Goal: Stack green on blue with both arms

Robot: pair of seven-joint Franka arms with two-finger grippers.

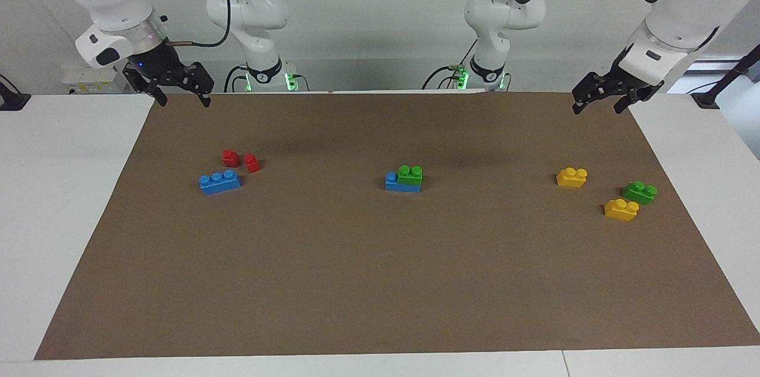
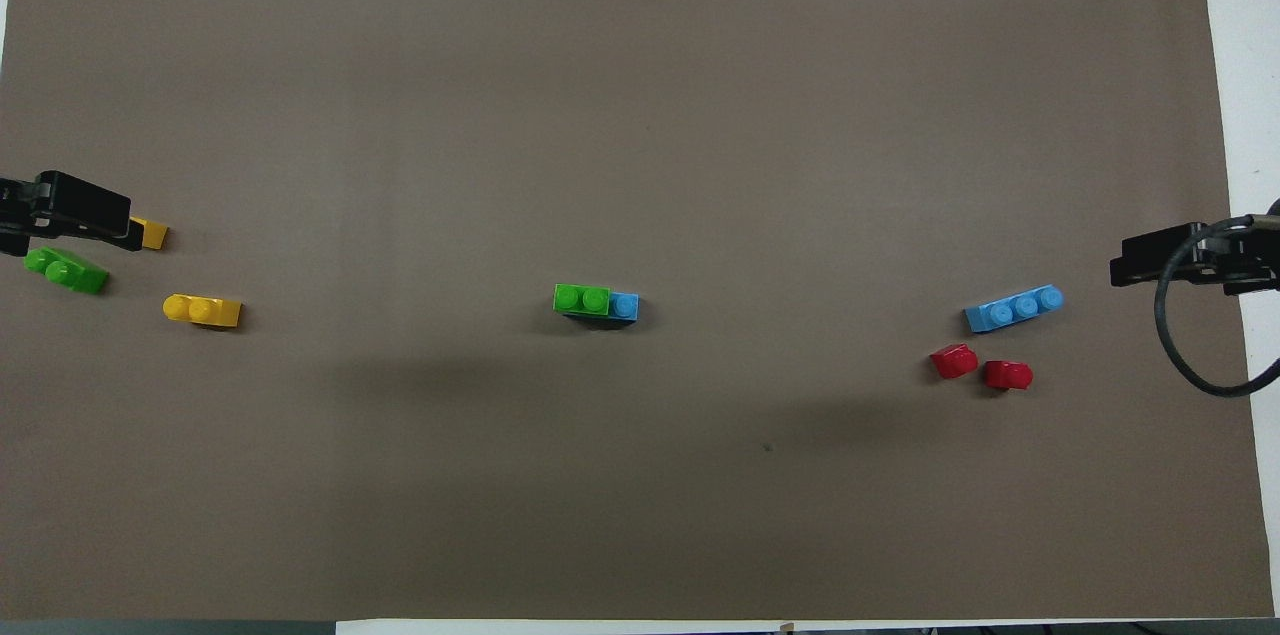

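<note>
White jointed arms, dark grey bands, black cables, black two-finger claws [image 1: 176, 89].

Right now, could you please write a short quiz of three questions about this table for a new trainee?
1. True or false: a green brick sits on a blue brick at the mat's middle.
2. How many yellow bricks lie on the mat?
3. Which pieces lie beside the lone blue brick? A) red B) yellow C) green

Key: 1 true. 2 two. 3 A, the red pieces. The left gripper and right gripper are both open, holding nothing.
</note>
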